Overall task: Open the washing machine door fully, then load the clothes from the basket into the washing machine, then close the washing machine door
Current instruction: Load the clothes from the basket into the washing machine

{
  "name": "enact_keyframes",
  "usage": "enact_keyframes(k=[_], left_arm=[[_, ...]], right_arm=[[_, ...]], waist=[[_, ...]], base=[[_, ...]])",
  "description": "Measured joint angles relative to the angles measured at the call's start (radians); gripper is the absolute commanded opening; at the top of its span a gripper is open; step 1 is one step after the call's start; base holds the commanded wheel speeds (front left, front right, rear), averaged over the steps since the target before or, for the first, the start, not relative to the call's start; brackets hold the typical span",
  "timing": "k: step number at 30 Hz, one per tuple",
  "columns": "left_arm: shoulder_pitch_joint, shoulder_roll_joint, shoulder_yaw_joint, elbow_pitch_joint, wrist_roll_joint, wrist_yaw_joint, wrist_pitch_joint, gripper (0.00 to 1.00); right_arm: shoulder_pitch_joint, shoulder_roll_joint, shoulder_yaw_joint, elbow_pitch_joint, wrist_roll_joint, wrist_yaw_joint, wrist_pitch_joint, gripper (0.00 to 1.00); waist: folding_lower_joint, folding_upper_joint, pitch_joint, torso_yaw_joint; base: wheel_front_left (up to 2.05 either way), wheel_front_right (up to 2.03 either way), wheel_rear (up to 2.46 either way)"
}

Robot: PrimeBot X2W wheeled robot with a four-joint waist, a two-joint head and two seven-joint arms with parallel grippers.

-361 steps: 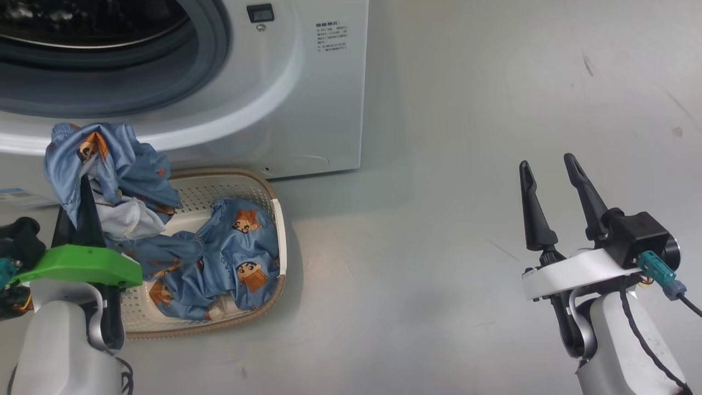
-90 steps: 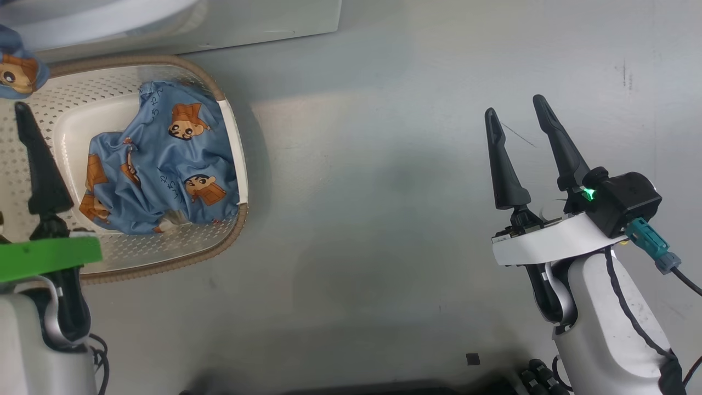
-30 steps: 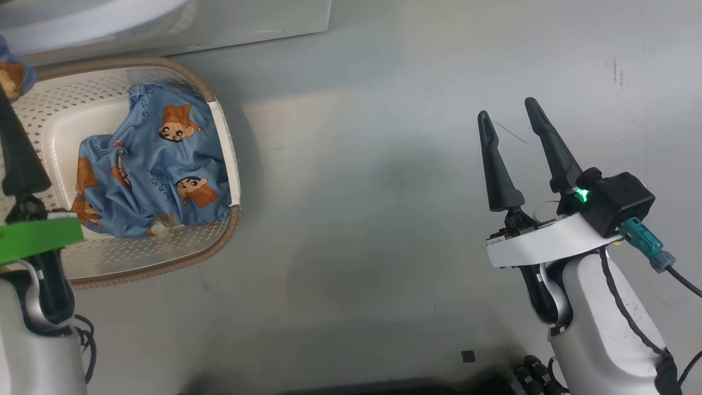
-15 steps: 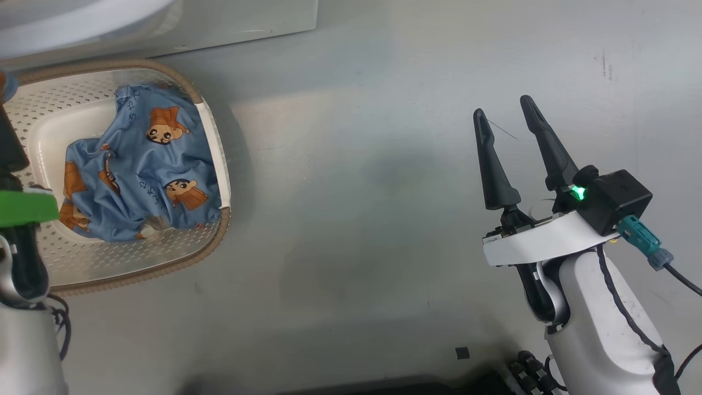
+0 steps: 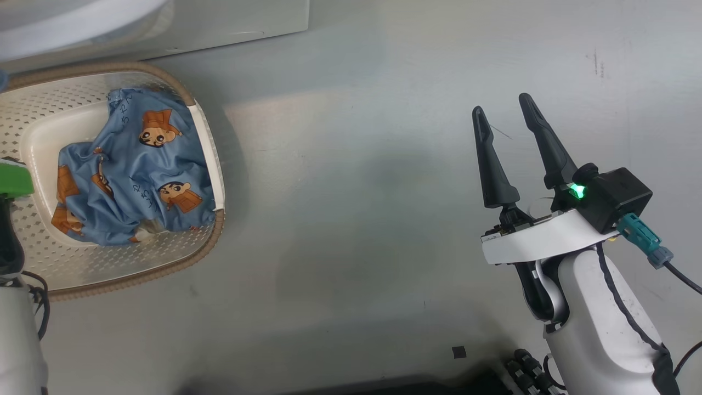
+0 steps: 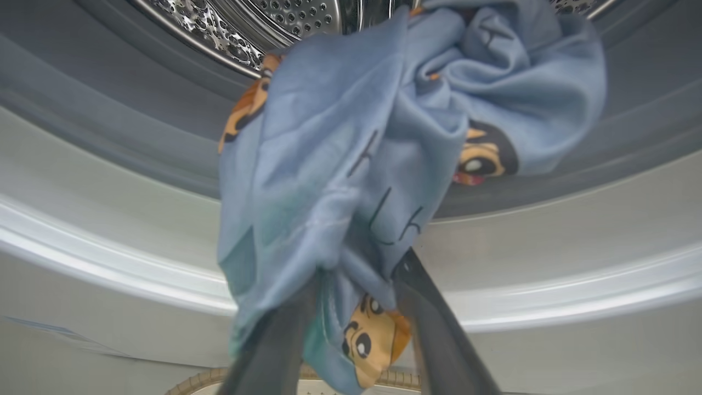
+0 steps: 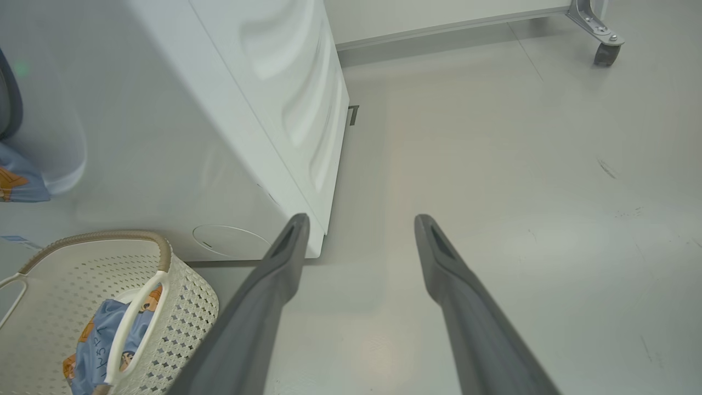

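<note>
Head view: basket (image 5: 137,260) on floor (image 5: 351,192) in front of washer (image 5: 247,16), garment (image 5: 131,175) bunched inside. Right gripper (image 5: 500,104) above floor, well right of basket, fingers apart, holding nothing.

Left wrist view: left gripper (image 6: 356,271) clamped on second garment (image 6: 329,164), with cloth bunched between fingers and draped over them. Bundle held at washer opening, in front of grey seal (image 6: 109,109), drum (image 6: 274,16) behind.

Right wrist view: right fingers spread over floor near washer corner. Basket at lower left, garment inside. Caster (image 7: 606,52) at top right.
</note>
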Motion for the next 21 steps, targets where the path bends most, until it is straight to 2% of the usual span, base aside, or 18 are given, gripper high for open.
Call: enact_keyframes(k=[10,21], left_arm=[[0.0,0.003,-0.014,-0.019,0.001,0.0,-0.053,0.0],[0.0,0.008,-0.033,-0.131,0.012,0.0,-0.087,0.0]], right_arm=[[0.0,0.0,-0.001,0.002,0.0,-0.003,0.0,1.0],[0.0,0.0,-0.003,0.006,0.0,-0.007,0.0,1.0]], waist=[[0.0,0.0,-0.003,0.005],[0.0,0.0,-0.01,0.022]], base=[[0.0,0.0,0.0],[0.0,0.0,0.0]])
